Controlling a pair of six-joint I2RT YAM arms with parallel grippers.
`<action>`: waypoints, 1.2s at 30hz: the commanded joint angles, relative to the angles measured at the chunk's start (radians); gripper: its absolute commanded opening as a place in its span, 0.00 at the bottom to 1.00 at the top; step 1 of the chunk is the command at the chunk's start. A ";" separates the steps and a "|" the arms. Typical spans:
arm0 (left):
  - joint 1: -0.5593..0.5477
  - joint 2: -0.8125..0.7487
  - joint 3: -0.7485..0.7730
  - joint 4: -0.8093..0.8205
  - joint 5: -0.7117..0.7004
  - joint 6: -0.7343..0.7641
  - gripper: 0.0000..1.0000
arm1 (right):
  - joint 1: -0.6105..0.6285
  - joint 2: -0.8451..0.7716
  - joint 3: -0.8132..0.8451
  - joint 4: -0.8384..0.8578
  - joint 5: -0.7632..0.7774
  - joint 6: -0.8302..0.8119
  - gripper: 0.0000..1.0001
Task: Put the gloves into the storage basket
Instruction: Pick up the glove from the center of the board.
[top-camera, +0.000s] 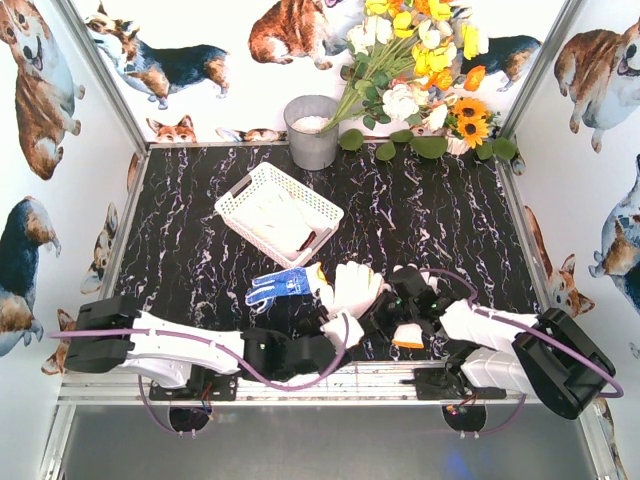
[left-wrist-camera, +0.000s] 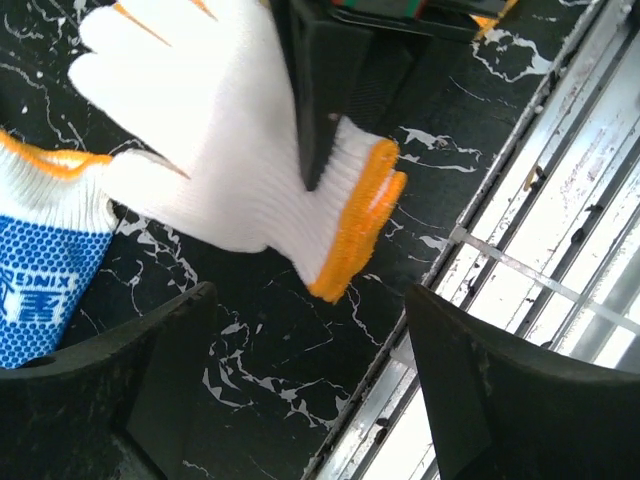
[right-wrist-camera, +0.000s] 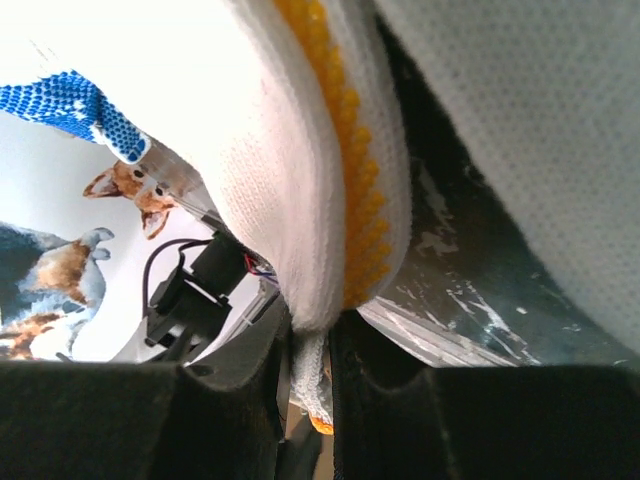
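A white glove with an orange cuff lies near the table's front edge. It also shows in the left wrist view and the right wrist view. My right gripper is shut on this glove, with knit fabric pinched between its fingers. My left gripper is open and empty just in front of the cuff, with its fingers spread wide. A blue-dotted glove lies left of the white one. The white storage basket holds white gloves.
A grey metal bucket stands behind the basket, with a bunch of flowers at the back right. Another white and orange piece lies under my right arm. The metal table rail runs close to my left gripper.
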 joint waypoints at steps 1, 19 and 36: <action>-0.040 0.063 0.047 0.059 -0.044 0.134 0.71 | -0.020 0.005 0.058 0.001 -0.052 0.044 0.00; -0.015 0.297 0.072 0.184 -0.112 0.209 0.74 | -0.047 0.055 0.071 0.102 -0.151 0.109 0.00; 0.074 0.221 0.057 0.166 -0.001 0.053 0.00 | -0.050 0.004 0.026 0.129 -0.090 0.133 0.44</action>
